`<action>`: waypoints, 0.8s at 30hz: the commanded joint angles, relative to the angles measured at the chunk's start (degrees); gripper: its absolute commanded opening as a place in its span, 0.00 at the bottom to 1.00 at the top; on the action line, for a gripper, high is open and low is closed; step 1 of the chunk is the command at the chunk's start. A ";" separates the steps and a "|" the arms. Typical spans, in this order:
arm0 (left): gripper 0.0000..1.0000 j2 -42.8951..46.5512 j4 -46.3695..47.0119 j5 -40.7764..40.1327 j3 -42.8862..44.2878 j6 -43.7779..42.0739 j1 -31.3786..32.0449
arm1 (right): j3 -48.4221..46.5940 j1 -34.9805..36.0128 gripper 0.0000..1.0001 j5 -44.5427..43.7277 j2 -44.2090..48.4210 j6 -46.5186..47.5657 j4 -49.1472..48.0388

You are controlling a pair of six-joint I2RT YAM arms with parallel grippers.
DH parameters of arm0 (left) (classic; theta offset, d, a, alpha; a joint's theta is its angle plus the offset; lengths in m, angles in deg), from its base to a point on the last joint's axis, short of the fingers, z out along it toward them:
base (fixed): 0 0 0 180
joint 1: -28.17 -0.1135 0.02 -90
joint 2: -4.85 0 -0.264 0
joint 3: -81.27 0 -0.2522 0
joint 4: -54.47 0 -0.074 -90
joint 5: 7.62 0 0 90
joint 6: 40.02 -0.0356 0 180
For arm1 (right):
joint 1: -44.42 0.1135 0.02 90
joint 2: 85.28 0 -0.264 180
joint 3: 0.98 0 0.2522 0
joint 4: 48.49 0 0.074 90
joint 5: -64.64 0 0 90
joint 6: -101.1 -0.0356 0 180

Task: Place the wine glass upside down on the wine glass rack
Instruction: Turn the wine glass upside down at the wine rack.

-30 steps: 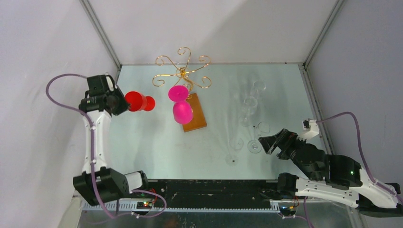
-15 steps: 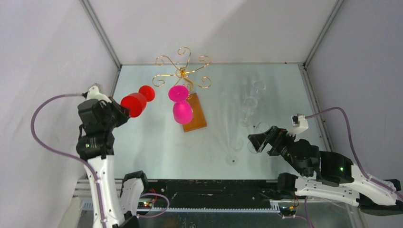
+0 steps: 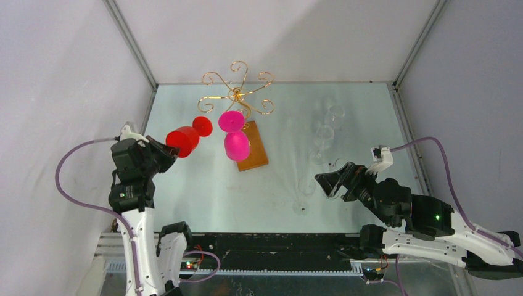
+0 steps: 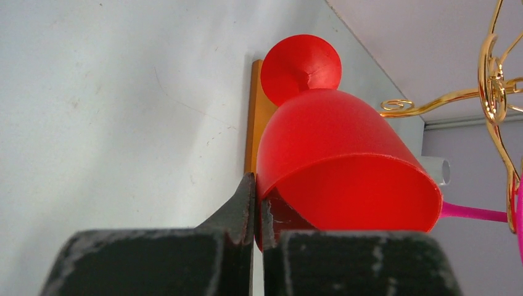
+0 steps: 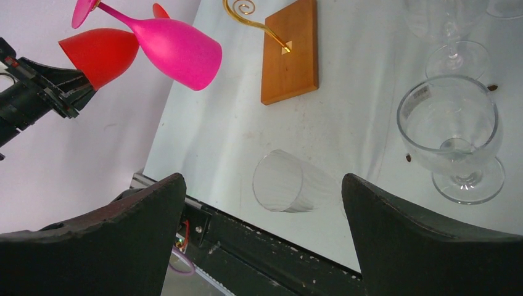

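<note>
A glossy red wine glass [image 3: 182, 140] hangs in the air, tilted on its side, its round foot pointing toward the wine glass rack [image 3: 237, 92] and just left of the gold scroll arms. The left gripper [image 3: 168, 150] is clamped on the rim of the bowl. A pink glass [image 3: 236, 145] hangs upside down from the rack, above its brown wooden base [image 3: 256, 153]. To the right, the right gripper [image 3: 330, 179] stands spread wide, holding nothing, near several clear glasses [image 3: 324, 132]. All sit on a pale, scuffed table [image 3: 203, 191] enclosed by plain white walls [image 3: 321, 37].
</note>
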 commanded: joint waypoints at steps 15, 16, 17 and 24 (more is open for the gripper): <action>0.00 -8.38 -26.47 -7.09 10.91 -15.01 12.04 | -0.12 -0.75 1.00 -0.64 0.96 -0.94 0.70; 0.00 -9.07 -27.28 -7.44 11.21 -15.33 13.42 | -0.12 -0.72 1.00 -0.77 1.05 -1.34 0.97; 0.00 -9.47 -28.71 -7.97 12.06 -15.93 13.87 | -0.12 -0.70 1.00 -0.93 1.16 -1.43 1.29; 0.00 -10.50 -34.13 -6.12 14.56 -17.74 22.89 | -0.10 -0.79 1.00 -1.50 1.99 -2.21 1.87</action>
